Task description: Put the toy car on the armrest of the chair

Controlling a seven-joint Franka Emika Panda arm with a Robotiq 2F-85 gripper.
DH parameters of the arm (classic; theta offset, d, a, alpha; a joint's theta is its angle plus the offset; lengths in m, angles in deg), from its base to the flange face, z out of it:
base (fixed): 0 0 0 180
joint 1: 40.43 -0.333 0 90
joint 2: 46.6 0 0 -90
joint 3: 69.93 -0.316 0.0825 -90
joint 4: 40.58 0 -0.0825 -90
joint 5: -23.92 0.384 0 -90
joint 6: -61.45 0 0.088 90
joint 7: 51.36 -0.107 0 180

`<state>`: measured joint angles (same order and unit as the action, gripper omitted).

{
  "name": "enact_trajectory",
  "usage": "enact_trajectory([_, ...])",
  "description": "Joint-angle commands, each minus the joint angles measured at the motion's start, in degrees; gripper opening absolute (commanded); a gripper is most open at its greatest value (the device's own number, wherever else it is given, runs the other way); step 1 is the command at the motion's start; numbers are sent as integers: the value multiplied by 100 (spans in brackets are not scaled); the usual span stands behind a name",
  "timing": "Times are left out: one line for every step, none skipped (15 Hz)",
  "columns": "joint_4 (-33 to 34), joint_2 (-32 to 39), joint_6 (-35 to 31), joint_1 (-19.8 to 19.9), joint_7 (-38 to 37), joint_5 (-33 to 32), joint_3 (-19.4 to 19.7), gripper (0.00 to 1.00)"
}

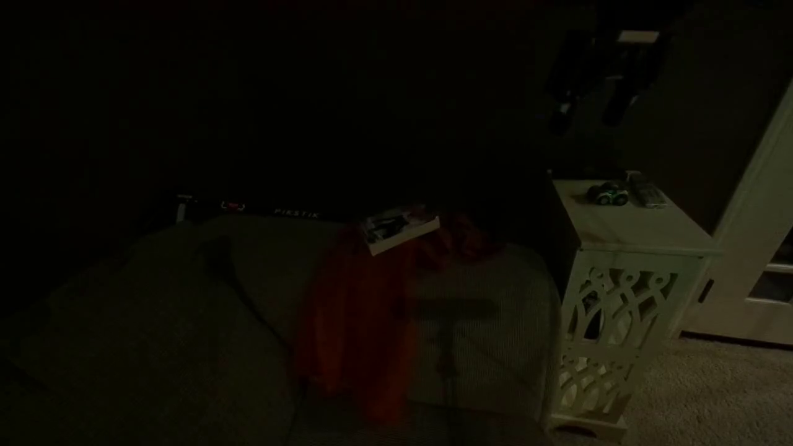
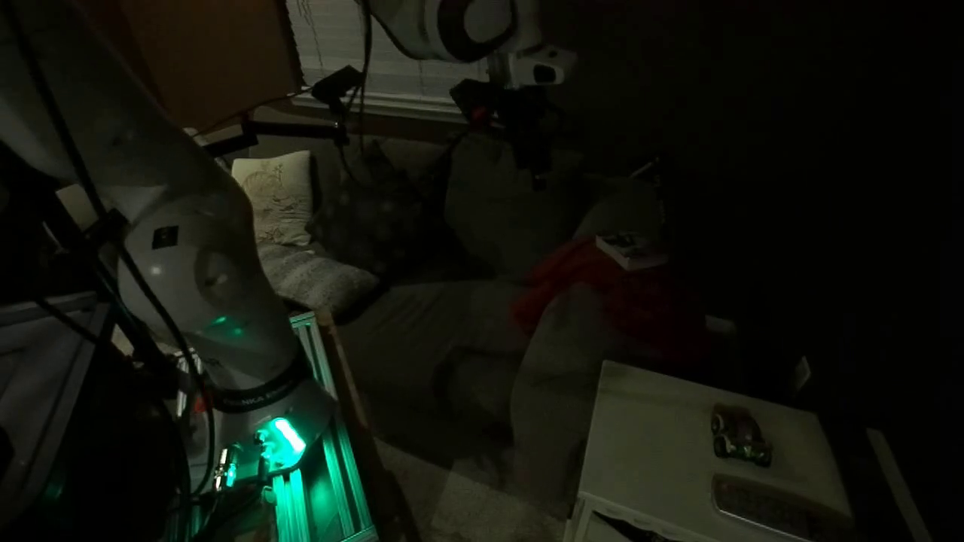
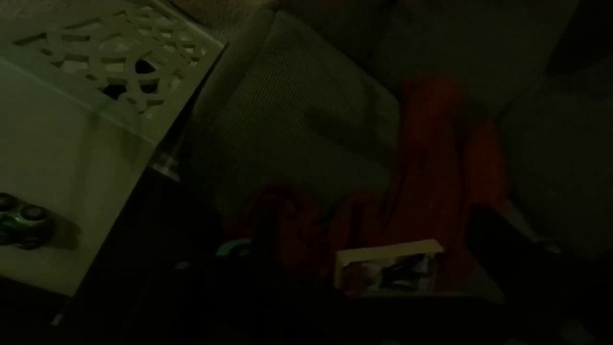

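Pointing down from raised arm, pincer spread wide, seemingly empty in gloom

V. dim rm w/ window blinds, wht cabinet w/ lattice front, carpet nr door.

The side cabinet is off-white, its front cut in interlaced loops. On top, the toy car shows a green body and dark wheels. Beside the cabinet, the finely ribbed sofa armrest looks grey-green. Farther from the cabinet come an orange-red cloth and a book with cream edges and a black-and-grey cover. Well apart from the cabinet, a cream cushion bears a brownish print.
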<state>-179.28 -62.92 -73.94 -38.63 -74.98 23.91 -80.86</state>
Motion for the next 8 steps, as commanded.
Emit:
enact_trajectory([859,1329,-445,554,-1130,-1120,115,100])
enact_trajectory([1087,1620,-514,651,-1439,-1495,248,100])
enact_trajectory([1301,1859,-502,660,-1809,-1835,391,100])
enact_trajectory([1494,2087,-513,636,-2115,-2124,606,100])
enact_trajectory([1678,2286,-476,571,-2423,-2351,825,100])
enact_trajectory([1863,2442,-312,474,-2703,-2477,1020,100])
enact_trajectory([1366,2027,-522,364,-2064,-2065,1047,100])
enact_trajectory([1476,2174,-534,338,-2093,-2099,1175,100])
